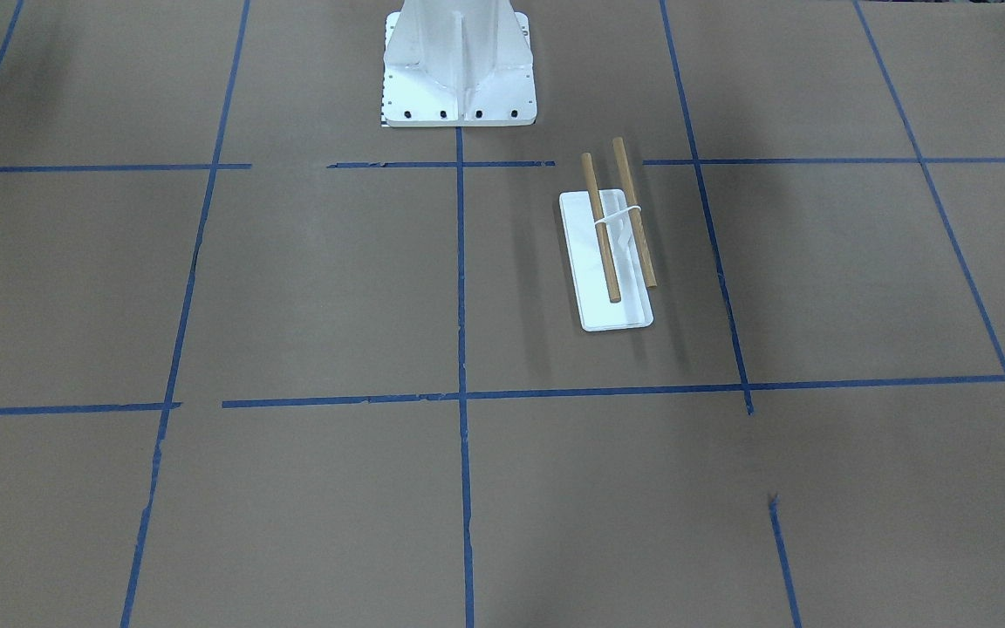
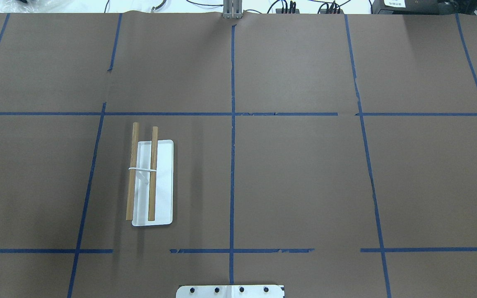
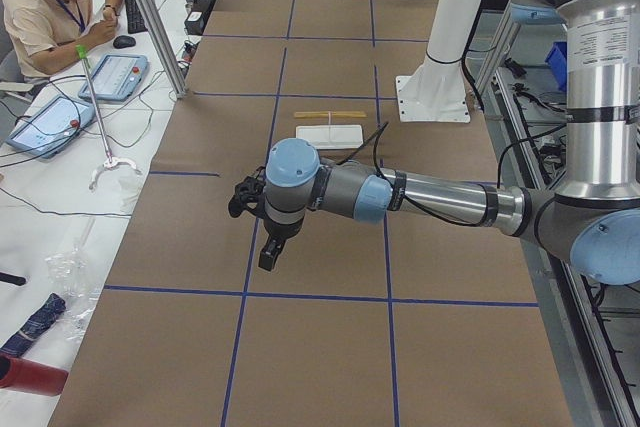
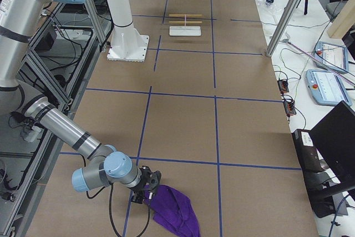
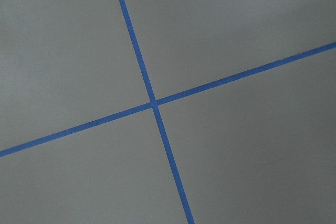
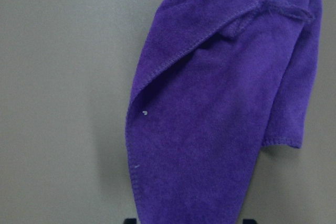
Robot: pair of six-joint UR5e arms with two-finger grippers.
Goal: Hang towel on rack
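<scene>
The brown table (image 2: 304,174) holds the rack (image 2: 151,182) on the left arm's side. The purple towel (image 4: 175,212) lies far away, right by the right gripper (image 4: 150,191), whose fingers are spread. I cannot tell about the left gripper (image 3: 268,255).

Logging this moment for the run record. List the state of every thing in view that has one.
rack: standing upright, nothing hung on it.
purple towel: crumpled on the table, not on the rack.
left end effector: over a blue tape crossing; open or shut unclear.
right end effector: at the towel's edge; open.
</scene>
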